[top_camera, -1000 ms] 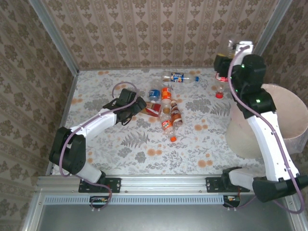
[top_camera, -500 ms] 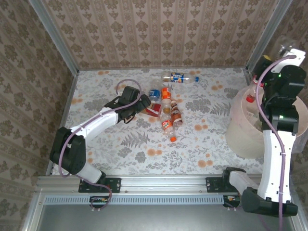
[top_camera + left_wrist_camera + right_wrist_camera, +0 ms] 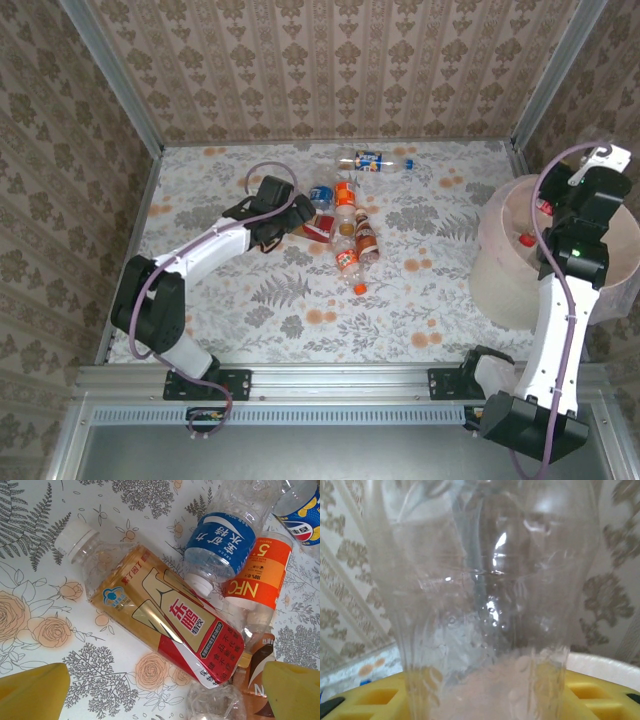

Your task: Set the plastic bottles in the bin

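The right end effector (image 3: pixel 482 697) pinches a see-through, bumpy bottle (image 3: pixel 485 580) over the big round bin (image 3: pixel 497 285) at 3 o'clock. I think this is the drop step, so next it must let go. The left end effector (image 3: pixel 283 213), spread wide, hovers over a smooth gold-and-red bottle (image 3: pixel 165 625) mid-surface (image 3: pixel 420 300), ready to squeeze.

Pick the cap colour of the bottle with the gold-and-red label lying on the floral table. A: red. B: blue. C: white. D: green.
C: the gold-and-red labelled bottle ends in a white cap at its upper left in the left wrist view.
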